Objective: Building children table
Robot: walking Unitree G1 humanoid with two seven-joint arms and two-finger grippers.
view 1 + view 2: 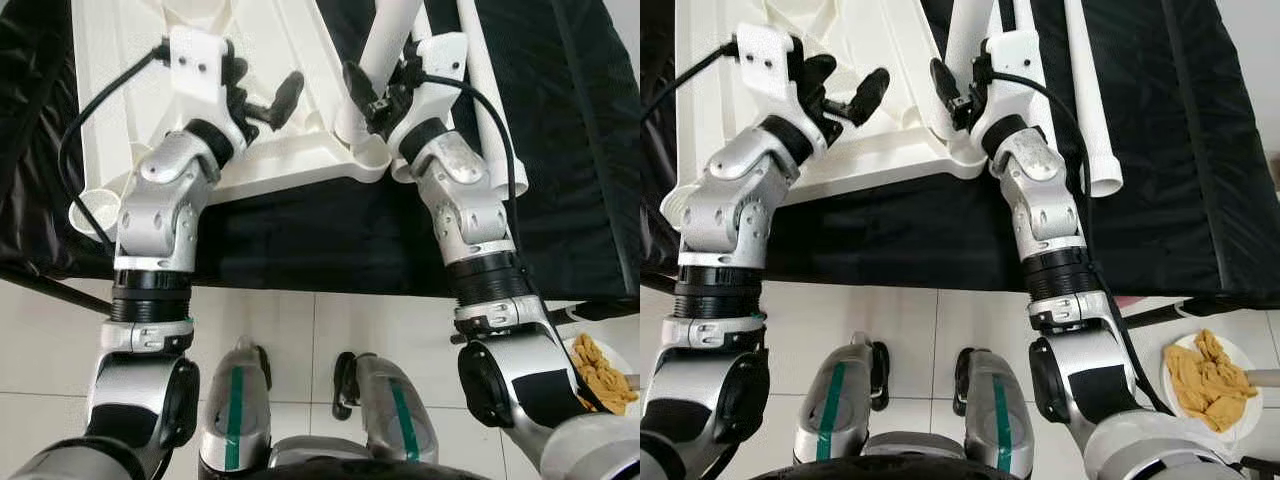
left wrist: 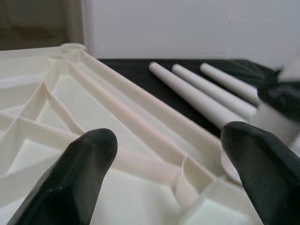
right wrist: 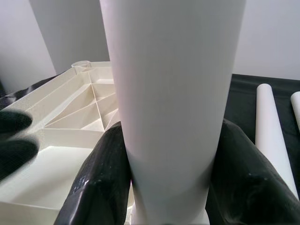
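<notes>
Right gripper clamps the smooth, light, rigid leg low, near the top's corner socket; left gripper gapes empty

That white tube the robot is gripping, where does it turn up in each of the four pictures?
Left eye view: the white leg rises top centre, in the right gripper.
Right eye view: top centre.
Left wrist view: cannot tell; only its blurred base may show at the edge.
Right wrist view: centre, between the fingers.
Shared landmark: the ribbed tabletop.
</notes>
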